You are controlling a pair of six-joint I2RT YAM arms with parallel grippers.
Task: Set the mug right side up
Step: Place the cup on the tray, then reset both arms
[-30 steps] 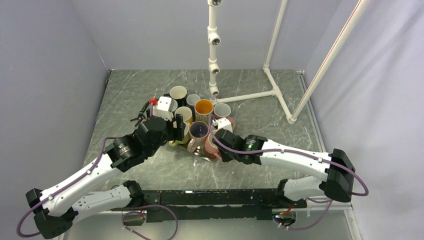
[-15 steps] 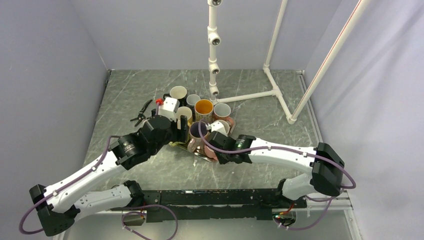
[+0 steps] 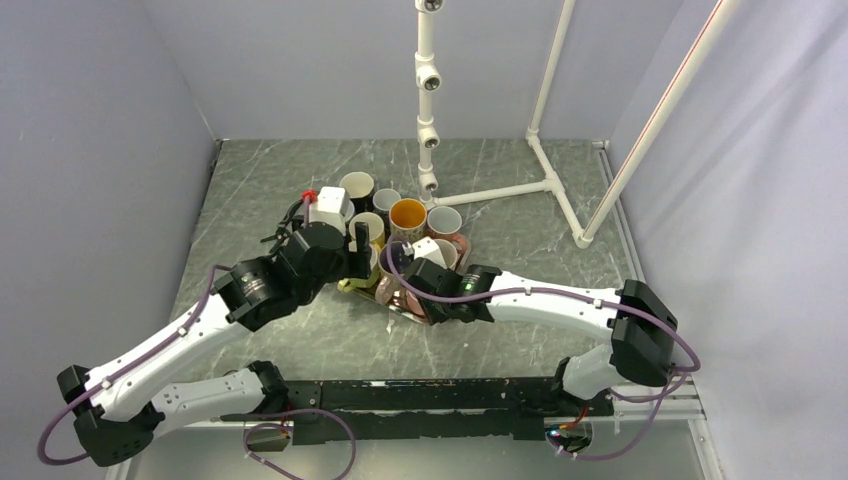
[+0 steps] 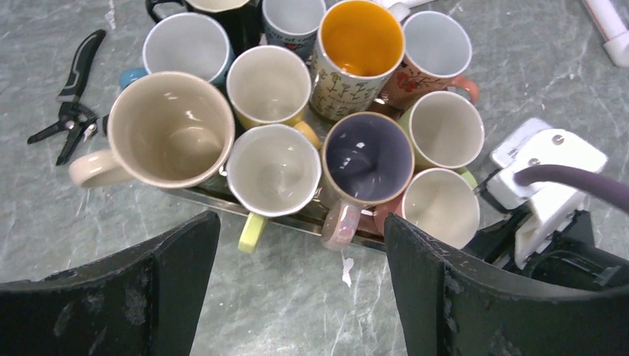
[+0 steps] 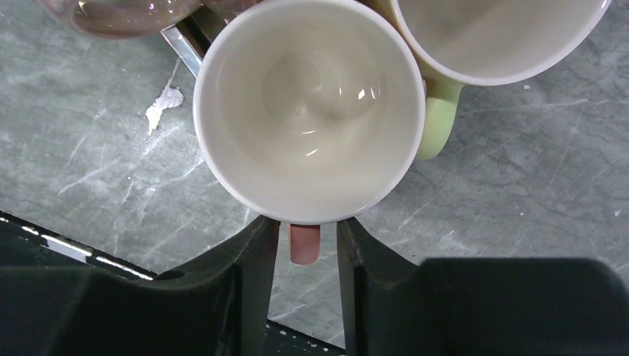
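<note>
From overhead I can hardly make out the white-lined ceramic mug with the pink handle (image 5: pixel 308 111), because the right arm's black wrist (image 3: pixel 455 288) largely covers it. On the right wrist feed its outer wall hides below its rim, and the neighbouring pale mug with the green handle (image 5: pixel 504 37) runs off the top edge. The left wrist feed crops the glossy black mug (image 4: pixel 241 33) at the top.

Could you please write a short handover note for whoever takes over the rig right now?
Left gripper: jaws wide open, empty, hovering above the mug cluster.
Right gripper: jaws slightly open, straddling the pink handle of the pink-handled mug with a gap on each side.
Things: that mug stands mouth up at the near corner of the tray; every mug in view is mouth up.
Done: the mug looks right side up.
Left: probably just back the Right gripper off the handle without nudging it.
</note>
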